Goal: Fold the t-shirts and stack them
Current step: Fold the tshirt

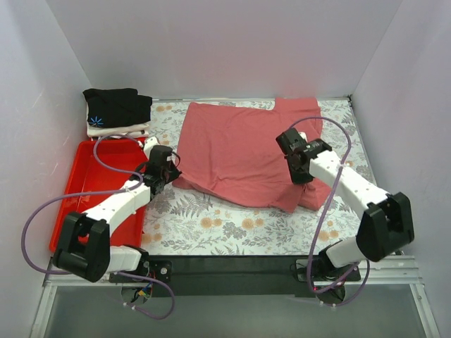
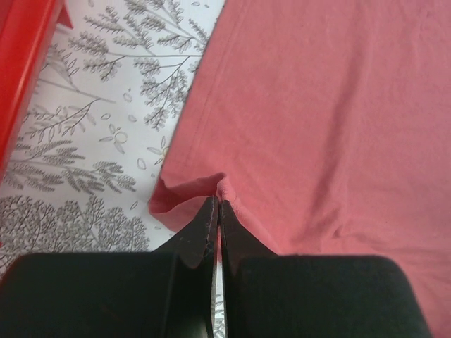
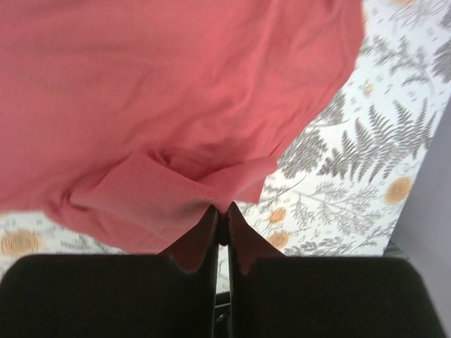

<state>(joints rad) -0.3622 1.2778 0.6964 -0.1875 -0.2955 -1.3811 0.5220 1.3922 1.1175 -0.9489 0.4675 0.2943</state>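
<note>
A salmon-red t-shirt (image 1: 239, 151) lies spread over the middle of the floral table. My left gripper (image 1: 163, 172) is shut on the shirt's near left corner (image 2: 211, 189), pinching a small fold of cloth. My right gripper (image 1: 299, 163) is shut on the shirt's near right part, where the cloth (image 3: 176, 184) hangs bunched from its tips above the table. At the back left, a folded black t-shirt (image 1: 117, 107) with a blue starburst mark rests on a folded white t-shirt (image 1: 120, 131).
A red plastic tray (image 1: 79, 190) lies left of my left arm, and its edge (image 2: 21, 77) shows in the left wrist view. White walls close in the table on three sides. A black rail (image 1: 232, 266) runs along the near edge.
</note>
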